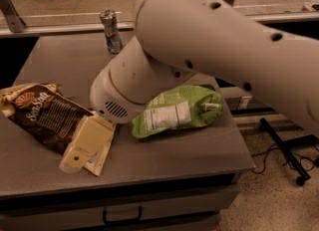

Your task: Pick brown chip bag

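Grey table (199, 150) has bare room along its front edge. My gripper (79, 154) sits over the right end of the brown chip bag (42, 115); I cannot tell its grip.

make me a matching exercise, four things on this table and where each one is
1 brown chip bag
2 green bag
3 can
4 hand

A near the far edge of the table, upright
B low over the brown chip bag's right end
C table's left side
D right of the hand, label up

Pairs: 1-C, 2-D, 3-A, 4-B
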`<act>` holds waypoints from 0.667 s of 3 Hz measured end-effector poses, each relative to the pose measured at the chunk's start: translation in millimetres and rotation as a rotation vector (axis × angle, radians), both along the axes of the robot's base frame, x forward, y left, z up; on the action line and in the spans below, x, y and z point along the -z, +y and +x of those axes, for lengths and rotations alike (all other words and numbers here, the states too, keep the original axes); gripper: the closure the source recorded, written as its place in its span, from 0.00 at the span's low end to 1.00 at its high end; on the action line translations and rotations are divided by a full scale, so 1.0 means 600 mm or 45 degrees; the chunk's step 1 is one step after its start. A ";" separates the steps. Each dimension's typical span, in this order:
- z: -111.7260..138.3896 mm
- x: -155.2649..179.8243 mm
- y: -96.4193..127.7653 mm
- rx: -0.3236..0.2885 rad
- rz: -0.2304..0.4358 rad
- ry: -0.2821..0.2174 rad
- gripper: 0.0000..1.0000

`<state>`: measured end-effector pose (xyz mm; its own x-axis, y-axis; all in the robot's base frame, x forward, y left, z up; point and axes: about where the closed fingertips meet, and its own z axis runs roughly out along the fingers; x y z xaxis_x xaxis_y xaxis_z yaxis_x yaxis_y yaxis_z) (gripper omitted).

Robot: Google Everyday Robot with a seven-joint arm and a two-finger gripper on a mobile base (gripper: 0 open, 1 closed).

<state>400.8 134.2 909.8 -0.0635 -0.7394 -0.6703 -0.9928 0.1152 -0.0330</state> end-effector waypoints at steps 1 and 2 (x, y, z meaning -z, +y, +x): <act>0.023 0.022 0.054 -0.022 0.054 -0.026 0.18; 0.038 0.041 0.085 -0.062 0.081 -0.058 0.41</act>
